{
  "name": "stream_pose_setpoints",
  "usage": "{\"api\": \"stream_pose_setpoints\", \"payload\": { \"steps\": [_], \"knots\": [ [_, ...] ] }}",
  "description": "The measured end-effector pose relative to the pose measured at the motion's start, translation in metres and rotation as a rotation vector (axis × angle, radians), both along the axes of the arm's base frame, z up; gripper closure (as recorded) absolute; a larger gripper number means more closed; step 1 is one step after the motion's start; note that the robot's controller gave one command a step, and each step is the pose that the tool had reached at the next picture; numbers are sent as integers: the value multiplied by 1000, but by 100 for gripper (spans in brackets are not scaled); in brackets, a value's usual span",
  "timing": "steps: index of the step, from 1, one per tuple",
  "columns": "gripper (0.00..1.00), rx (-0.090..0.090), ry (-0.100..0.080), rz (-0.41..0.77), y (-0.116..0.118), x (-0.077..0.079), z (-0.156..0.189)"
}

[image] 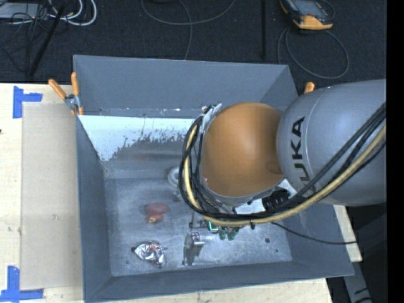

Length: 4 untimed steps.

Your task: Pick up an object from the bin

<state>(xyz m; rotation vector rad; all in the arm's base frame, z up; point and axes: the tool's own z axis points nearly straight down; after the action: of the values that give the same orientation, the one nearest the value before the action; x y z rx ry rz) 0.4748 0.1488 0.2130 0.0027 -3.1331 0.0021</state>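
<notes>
Orange wrist cover (pixel 243 150) above claw (pixel 192 248) near crumpled foil (pixel 149 253); claw's spread cannot be told

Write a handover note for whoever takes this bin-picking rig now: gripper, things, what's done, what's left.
The gripper is low at the bin floor, near the front wall; no thing seen held.
Nearest, to its left in the view and apart from it, lies a crumpled foil ball; a pinkish lump lies further back; a pale round thing sits partly behind the cables.
Done: arm is down in the bin. Left: grasp one thing, likely the foil ball, and lift it out.
</notes>
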Motion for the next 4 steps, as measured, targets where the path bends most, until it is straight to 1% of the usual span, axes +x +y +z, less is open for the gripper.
{"api": "stream_pose_setpoints", "payload": {
  "steps": [1, 2, 3, 4],
  "knots": [
    [0, 4, -17, 149, 8, 19, -141],
    [100, 5, -19, 146, 8, 20, -138],
    [0, 4, -16, 145, 8, 19, -139],
    [0, 5, -27, 343, 50, 17, -140]
  ]
}}
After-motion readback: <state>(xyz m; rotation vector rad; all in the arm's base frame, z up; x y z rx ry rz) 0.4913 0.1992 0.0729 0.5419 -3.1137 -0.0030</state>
